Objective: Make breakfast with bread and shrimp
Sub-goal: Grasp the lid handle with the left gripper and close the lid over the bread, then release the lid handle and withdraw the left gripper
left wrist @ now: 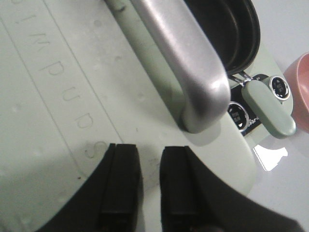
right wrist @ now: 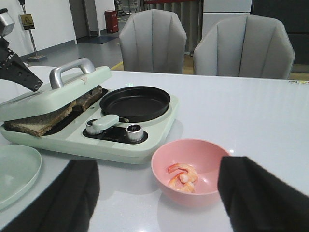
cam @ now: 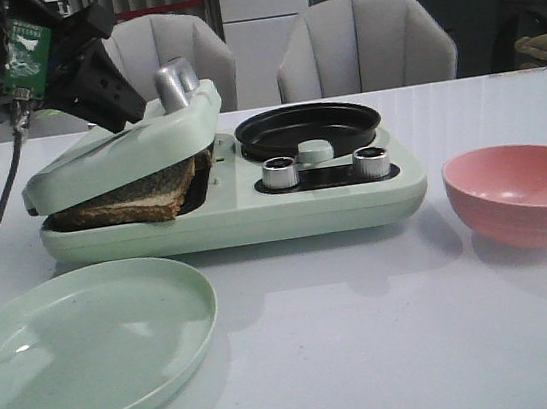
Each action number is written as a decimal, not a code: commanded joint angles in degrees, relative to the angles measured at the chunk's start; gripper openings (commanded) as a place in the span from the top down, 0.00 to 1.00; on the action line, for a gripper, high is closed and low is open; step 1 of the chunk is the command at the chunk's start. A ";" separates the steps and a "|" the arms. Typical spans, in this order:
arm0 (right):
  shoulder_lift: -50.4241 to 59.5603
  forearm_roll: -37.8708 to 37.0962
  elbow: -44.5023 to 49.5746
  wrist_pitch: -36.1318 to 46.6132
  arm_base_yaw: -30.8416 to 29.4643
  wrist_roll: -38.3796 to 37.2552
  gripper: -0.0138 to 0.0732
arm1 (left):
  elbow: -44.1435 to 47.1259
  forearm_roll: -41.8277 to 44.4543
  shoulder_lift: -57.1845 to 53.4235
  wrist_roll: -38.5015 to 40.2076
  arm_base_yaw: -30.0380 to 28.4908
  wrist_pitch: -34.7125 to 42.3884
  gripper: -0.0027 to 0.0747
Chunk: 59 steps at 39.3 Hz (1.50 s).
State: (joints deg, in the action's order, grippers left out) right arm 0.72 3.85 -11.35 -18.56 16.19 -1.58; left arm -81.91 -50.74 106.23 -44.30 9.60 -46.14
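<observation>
Bread [cam: 136, 195] under the press lid [cam: 125, 148], below slightly parted, seemingly empty left fingers [left wrist: 120, 179].

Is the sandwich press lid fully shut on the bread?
No: lid rests tilted on the bread, gap showing at the front.

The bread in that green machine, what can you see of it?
The bread looks like pale speckled wholemeal with a dark brown crust. It lies flat inside the breakfast maker, under the mint lid, which rests on it and stays partly propped open. Only its front edge and a corner show, poking out of the gap. The left gripper hovers close above the lid.
</observation>
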 commanded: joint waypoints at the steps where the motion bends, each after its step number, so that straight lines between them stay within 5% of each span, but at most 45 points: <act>1: 0.68 -0.05 -1.57 4.41 -0.12 0.09 0.15 | -2.30 0.69 -5.67 0.65 0.25 -0.07 0.69; 11: 0.68 -0.05 -1.57 4.41 -0.12 0.09 0.15 | -4.01 19.96 -15.99 8.15 0.25 -1.68 0.70; 27: 0.68 -0.05 -1.57 4.41 -0.12 0.09 0.15 | -3.50 55.35 -31.00 30.53 0.25 -3.36 0.70; 37: 0.68 -0.05 -1.57 4.41 -0.12 0.09 0.15 | 7.80 56.63 -45.05 33.72 0.25 7.71 0.70; 50: 0.68 -0.05 -1.57 4.41 -0.12 0.09 0.15 | 33.86 51.29 -66.69 36.75 0.25 27.31 0.70; 59: 0.68 -0.05 -1.57 4.41 -0.12 0.09 0.15 | 44.50 49.30 -79.63 36.75 2.57 26.49 0.70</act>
State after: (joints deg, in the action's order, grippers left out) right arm 0.72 3.85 -11.35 -18.56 16.19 -1.58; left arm -38.25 0.00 30.09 -8.31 11.31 -23.30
